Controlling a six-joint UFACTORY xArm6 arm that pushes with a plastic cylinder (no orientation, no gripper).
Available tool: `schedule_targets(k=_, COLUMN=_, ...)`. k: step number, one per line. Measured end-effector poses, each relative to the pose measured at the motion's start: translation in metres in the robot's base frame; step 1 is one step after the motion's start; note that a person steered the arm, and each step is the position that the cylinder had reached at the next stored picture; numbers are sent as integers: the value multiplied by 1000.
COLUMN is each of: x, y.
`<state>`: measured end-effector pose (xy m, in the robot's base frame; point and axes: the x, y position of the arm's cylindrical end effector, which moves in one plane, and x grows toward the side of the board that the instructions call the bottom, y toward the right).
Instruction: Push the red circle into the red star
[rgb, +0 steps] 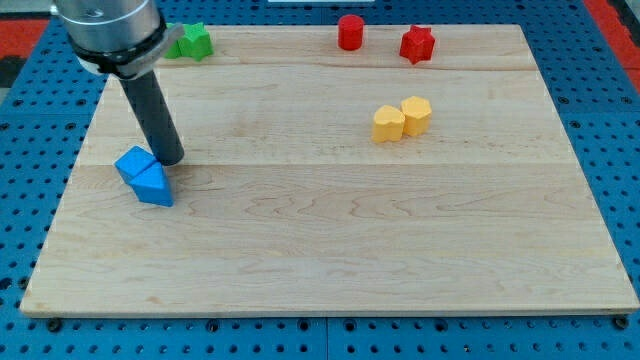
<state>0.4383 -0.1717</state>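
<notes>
Red circle (349, 32) untouched; my tip (171, 159) (rod upright) beside blue blocks (144, 176).

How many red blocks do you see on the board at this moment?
2: the red circle and the red star, both near the view's top edge, star to the right. None seems hidden.

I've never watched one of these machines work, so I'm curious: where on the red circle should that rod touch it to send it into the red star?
No gripping here, only pushing. My tip should meet the red circle on its side toward the view's left, since the red star sits just to its right, slightly lower. My tip is now far off, beside the blue blocks.
</notes>
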Motion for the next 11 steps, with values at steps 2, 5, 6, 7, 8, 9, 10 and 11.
schedule_targets(k=2, x=-99, y=75)
schedule_targets(k=5, x=-246, y=136)
schedule_targets(k=6, x=-246, y=163)
schedule_targets(k=7, x=-245, y=224)
schedule_targets(k=8, x=-246, y=302)
schedule_targets(k=9, x=-241, y=321)
schedule_targets(k=10, x=-232, y=322)
schedule_targets(k=11, x=-229, y=332)
